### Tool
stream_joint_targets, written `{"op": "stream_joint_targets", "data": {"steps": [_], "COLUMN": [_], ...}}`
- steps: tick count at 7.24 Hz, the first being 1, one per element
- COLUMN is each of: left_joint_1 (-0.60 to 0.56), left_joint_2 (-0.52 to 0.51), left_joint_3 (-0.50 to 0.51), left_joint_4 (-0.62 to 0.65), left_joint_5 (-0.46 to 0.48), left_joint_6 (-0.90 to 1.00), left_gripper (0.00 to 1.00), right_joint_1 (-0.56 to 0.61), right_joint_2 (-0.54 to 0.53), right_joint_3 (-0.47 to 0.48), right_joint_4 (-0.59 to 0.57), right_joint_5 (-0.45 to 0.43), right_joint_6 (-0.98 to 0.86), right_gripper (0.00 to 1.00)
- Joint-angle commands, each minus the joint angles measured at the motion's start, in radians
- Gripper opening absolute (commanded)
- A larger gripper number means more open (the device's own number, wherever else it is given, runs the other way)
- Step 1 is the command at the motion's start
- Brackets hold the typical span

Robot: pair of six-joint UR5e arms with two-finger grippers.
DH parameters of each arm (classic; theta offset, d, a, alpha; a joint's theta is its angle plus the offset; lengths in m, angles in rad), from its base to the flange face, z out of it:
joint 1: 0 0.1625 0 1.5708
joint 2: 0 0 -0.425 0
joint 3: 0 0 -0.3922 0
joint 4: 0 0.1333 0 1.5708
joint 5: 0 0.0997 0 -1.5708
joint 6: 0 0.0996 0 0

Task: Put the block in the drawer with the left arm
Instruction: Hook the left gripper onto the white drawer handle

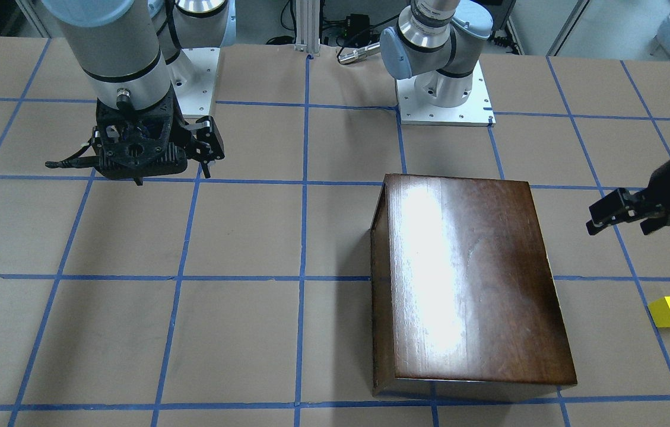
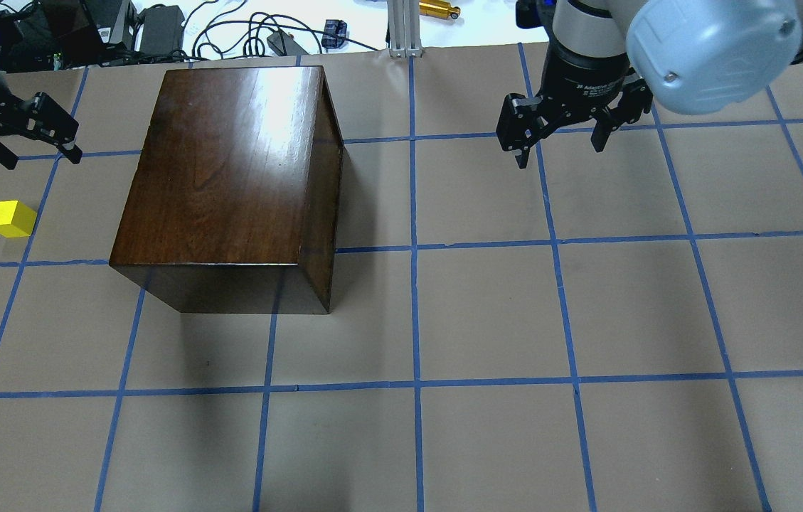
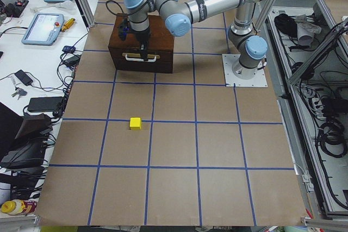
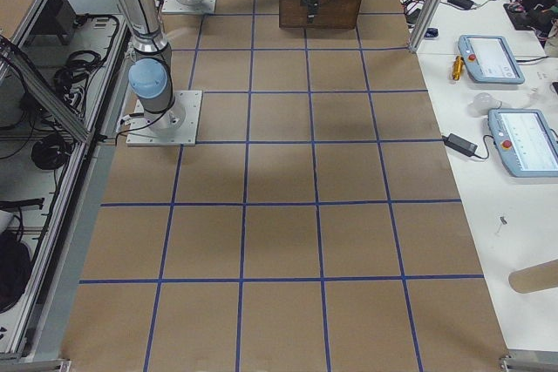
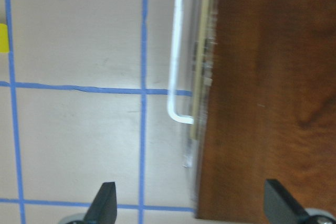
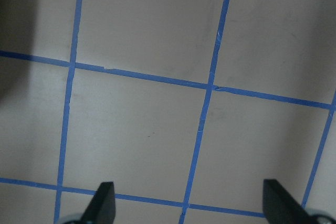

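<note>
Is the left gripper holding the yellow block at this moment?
No, the block lies on the table, apart from the open left gripper.

One fixed camera looked forward and down from behind the robot, and another faced it steeply from across the table (image 1: 133, 332); both took in the wooden box (image 2: 230, 163) and the block (image 2: 10, 218). Two farther cameras looked along the table from its ends. Each wrist camera looked down from close above, the left over the box's handle (image 5: 178, 51), the right over blue-taped tabletop.
</note>
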State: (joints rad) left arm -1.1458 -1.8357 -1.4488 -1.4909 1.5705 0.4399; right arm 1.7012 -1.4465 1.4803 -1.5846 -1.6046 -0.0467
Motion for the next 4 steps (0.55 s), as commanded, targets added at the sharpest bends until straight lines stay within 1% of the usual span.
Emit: {"op": "stream_joint_targets", "data": {"steps": [1,4], "left_joint_1": [0.009,0.011], "left_joint_2": [-0.111,-0.151], "left_joint_3": [0.013,-0.007], "left_joint_4": [0.035,0.035], "left_joint_5": [-0.027,-0.165], "left_joint_6": [0.153,0.139], "left_gripper": [1.00,1.00], "right_joint_1": [0.000,0.000], "right_joint_2": [0.000,0.000], "right_joint_3": [0.000,0.000], "right_joint_4": [0.000,0.000], "right_joint_5": [0.000,0.000], "right_joint_6": [-0.001,0.001], "right_gripper": [1.00,1.00]}}
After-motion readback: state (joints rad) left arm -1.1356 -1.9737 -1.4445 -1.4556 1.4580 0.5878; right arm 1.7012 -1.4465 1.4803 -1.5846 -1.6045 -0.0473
